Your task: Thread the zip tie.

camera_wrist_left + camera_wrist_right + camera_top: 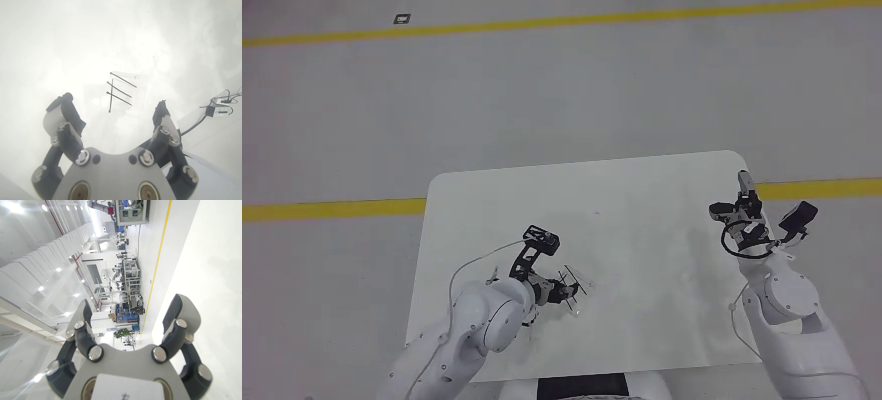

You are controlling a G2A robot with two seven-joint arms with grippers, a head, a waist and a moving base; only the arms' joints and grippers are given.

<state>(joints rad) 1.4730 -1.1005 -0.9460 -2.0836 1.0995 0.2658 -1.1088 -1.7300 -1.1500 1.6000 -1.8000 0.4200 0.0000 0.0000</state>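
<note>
Several black zip ties lie on a clear plastic sheet on the white table; three are parallel and one crosses them. In the top view the zip ties sit near the table's front, left of centre. My left gripper hovers just short of them, open, with nothing between its fingers. In the top view the left gripper is beside the ties. My right gripper is open and empty, held at the table's right edge, pointing out toward the room.
The white table has bare surface across its middle and back. A small black box with cables sits off the table's edge in the left wrist view. Grey floor with yellow lines surrounds the table.
</note>
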